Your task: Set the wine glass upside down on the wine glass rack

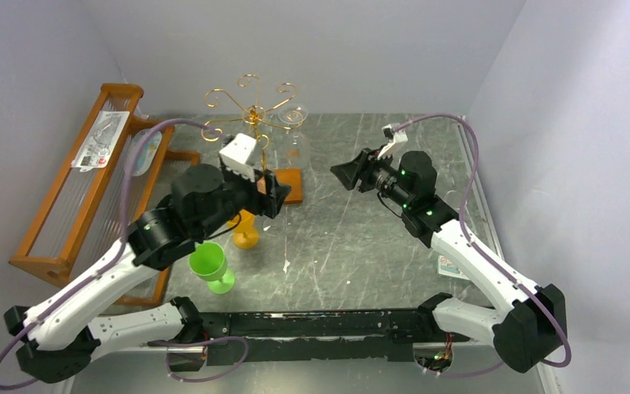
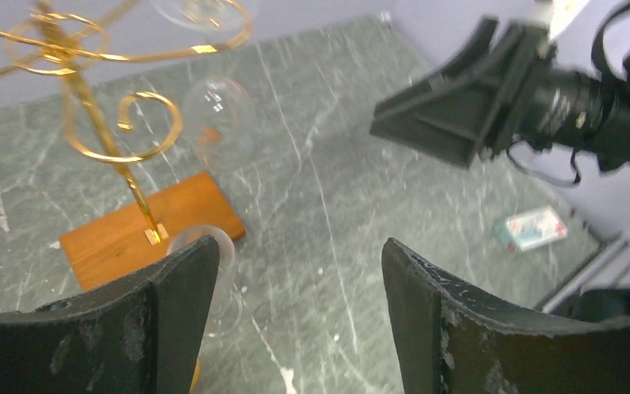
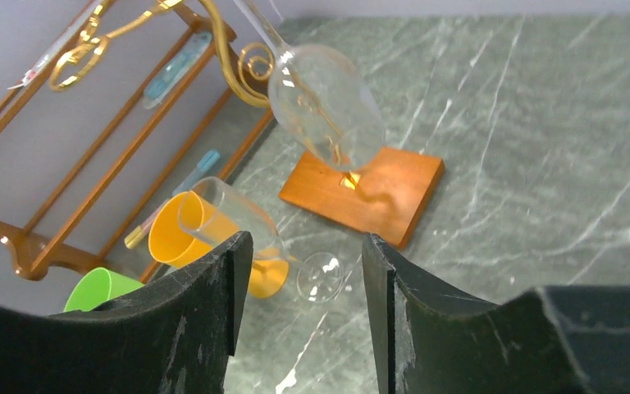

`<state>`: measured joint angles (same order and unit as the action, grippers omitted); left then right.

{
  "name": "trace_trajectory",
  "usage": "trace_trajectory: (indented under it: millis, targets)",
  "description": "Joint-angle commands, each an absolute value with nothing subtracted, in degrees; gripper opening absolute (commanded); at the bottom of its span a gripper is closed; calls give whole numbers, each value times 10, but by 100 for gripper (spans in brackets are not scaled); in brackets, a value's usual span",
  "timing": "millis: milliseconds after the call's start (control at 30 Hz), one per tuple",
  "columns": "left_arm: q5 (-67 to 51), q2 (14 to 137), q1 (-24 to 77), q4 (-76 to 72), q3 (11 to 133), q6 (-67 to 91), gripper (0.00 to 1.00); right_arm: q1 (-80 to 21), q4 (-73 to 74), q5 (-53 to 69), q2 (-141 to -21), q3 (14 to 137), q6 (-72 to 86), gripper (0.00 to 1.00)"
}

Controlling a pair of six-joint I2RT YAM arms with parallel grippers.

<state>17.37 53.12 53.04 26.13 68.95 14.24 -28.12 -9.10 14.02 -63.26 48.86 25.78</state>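
Up ahead of the right tool point(image 3: 299, 238), the wine glass point(image 3: 324, 107) hangs bowl-down on the wine glass rack point(image 3: 385, 189) (a second glass point(image 3: 230, 217) stands on the table point(image 3: 541, 123), nearer, to its left); right tool and left tool point(image 2: 299, 246) both spread, empty.

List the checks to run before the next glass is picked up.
1. Left tool open and empty: ok.
2. Right tool open and empty: ok.
3. First glass hung bowl-down on rack: ok.
4. Second glass centred in left tool: not ok, off to one side.
5. Second glass standing upright: ok.
6. Orange cup clear of second glass: not ok, right beside it.
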Motion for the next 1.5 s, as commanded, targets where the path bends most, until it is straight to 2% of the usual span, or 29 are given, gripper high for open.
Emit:
trace_trajectory:
  millis: [0,433,533,767,1100,1200,1300,1467]
  targets:
    - [97,584,532,324,701,84,79,-285,-40,121,-631,476,312,55]
    - [182,685,535,327,683,33,88,-285,-28,107,-661,464,333,54]
    - [214,705,536,330,679,47,87,-285,-31,108,-657,457,342,53]
    - [269,733,536,330,664,75,76,-291,-41,119,-657,446,357,51]
    - [270,745,537,306,649,66,82,-325,-46,105,-675,457,356,50]
    - [269,749,537,311,648,70,77,-332,-40,97,-678,461,358,50]
    - [293,759,536,336,656,92,65,-341,-29,85,-679,464,373,49]
    - [305,760,537,357,653,96,56,-351,35,40,-683,471,440,43]
